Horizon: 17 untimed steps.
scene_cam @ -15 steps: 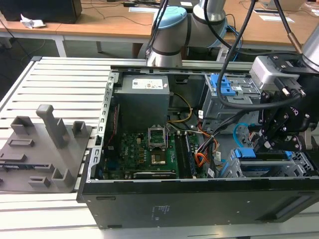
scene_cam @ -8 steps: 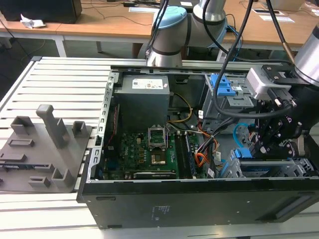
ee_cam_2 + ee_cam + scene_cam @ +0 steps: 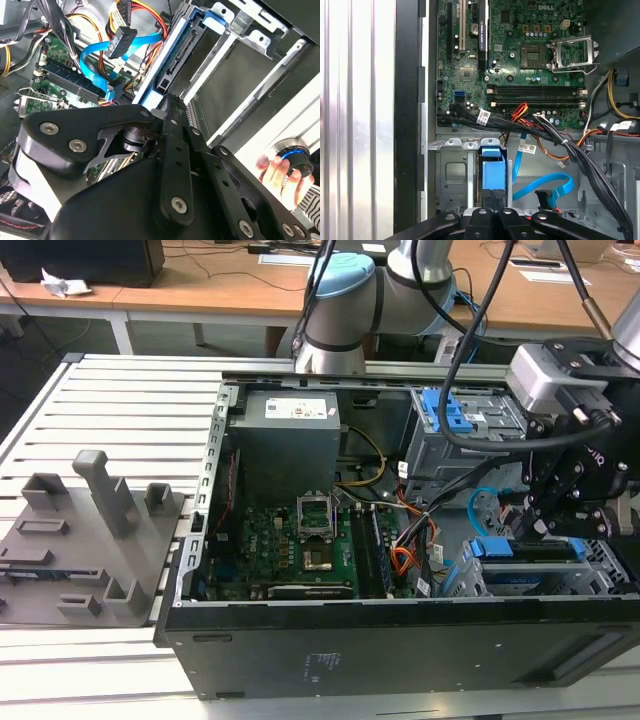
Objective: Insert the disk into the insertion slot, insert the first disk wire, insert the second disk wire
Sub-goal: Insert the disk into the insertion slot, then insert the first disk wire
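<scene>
Grey slatted table (image 3: pixel 120 400) carries open computer case (image 3: pixel 400 650); wooden desks (image 3: pixel 200 290) behind; hand (image 3: pixel 494 200) at disk (image 3: pixel 490 167), not gripping it.

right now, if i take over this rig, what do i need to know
Gripper: jaws closed and empty, tips at the outer end of the disk.
Disk: edge-on in the insertion slot; I cannot tell whether it is fully seated.
First disk wire: its plug hangs free beside the slot, not connected.
Second disk wire: loops loose beside the slot, its plug free.
Done: disk entered into the slot.
Left: confirm the seating; both wires are unplugged.
</scene>
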{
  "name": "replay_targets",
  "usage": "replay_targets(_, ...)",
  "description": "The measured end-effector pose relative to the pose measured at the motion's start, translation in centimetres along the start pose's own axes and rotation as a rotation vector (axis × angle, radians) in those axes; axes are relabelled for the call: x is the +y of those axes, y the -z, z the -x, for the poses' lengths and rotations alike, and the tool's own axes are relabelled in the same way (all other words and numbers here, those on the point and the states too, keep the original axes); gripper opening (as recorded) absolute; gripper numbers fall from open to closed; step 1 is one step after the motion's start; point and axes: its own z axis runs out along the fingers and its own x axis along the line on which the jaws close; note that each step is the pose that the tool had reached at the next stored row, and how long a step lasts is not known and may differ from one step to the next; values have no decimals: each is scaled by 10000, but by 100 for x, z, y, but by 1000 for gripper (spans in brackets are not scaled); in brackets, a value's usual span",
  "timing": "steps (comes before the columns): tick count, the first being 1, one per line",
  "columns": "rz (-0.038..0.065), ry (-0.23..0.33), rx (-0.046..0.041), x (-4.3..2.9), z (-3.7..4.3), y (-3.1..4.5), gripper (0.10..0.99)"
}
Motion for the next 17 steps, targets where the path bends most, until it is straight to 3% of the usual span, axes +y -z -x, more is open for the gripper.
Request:
replay_targets(14, 0, 0, 1, 0, 0, 12, 114)
replay_targets(15, 0, 1, 1, 0, 0, 12, 235)
replay_targets(17, 0, 0, 1, 1, 0, 12, 357)
